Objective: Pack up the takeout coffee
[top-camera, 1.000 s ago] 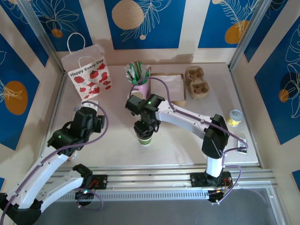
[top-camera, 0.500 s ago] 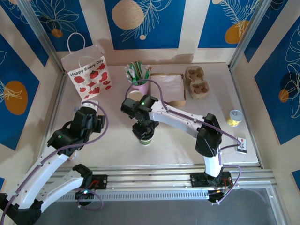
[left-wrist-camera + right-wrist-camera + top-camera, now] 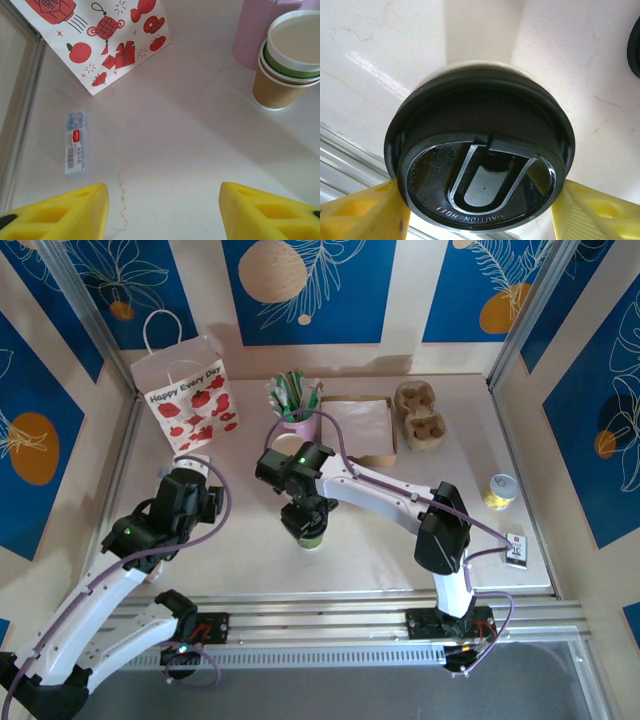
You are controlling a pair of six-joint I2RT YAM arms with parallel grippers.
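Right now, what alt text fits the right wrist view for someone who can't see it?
A black takeout coffee lid, embossed CAUTION HOT, seen close from above, sits between the right gripper's yellow fingers. Whether they are squeezing it is unclear. Pale marbled table lies beneath.

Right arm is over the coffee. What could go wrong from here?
1. The right gripper has its jaws flanking the lid of the takeout coffee, not the cup wall. A lift could pull the lid off and spill.
2. The nested paper cups stand near that arm. A swing toward the gift bag might knock them.
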